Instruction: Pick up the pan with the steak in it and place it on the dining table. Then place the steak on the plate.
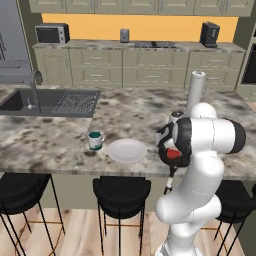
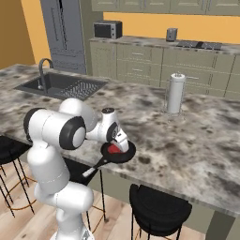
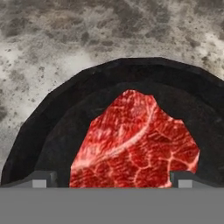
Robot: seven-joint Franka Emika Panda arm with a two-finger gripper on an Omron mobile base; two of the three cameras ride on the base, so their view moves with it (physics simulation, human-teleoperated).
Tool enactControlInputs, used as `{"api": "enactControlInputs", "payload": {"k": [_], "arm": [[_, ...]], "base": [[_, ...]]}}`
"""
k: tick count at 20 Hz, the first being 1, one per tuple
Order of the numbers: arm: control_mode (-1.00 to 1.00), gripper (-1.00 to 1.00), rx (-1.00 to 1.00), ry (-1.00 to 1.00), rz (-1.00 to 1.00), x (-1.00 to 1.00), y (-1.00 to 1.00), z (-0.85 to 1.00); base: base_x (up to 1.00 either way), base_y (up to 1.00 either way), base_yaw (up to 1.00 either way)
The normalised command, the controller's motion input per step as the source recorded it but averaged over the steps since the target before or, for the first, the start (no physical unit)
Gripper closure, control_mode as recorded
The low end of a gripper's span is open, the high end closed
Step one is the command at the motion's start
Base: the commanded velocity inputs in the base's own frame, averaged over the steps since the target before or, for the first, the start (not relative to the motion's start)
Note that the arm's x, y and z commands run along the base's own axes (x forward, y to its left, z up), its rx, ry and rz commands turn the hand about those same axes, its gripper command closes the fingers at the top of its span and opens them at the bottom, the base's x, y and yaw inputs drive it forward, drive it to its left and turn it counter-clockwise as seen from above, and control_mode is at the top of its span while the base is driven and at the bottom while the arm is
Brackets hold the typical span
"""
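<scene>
The black pan rests on the dining table near its front edge, with its handle sticking out over the edge. The red steak lies inside the pan. My gripper hangs close above the steak, open, one fingertip on either side of the meat. From the left base view my arm covers most of the pan; a bit of steak shows. The pale plate lies bare on the table just left of the pan.
A teal mug stands left of the plate. A paper towel roll stands behind the pan. The sink with its faucet is at the far left. Black stools line the table's front edge.
</scene>
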Motion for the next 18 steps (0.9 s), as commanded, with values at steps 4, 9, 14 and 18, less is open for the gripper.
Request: {"api": "enactControlInputs", "payload": {"k": [4,9,14,18], "arm": [[-1.0,-1.0,0.0,-0.02,0.0,-0.06,0.0,-0.07],[-1.0,-1.0,0.0,-0.07,0.0,-0.29,0.08,0.03],[-1.0,-1.0,0.01,0.0,0.0,-0.04,0.07,-0.01],[-1.0,-1.0,0.01,0.0,0.0,0.07,0.01,-0.01]], "base": [[0.0,0.0,0.0],[0.0,0.0,0.0],[0.0,0.0,0.0],[0.0,0.0,0.0]]}}
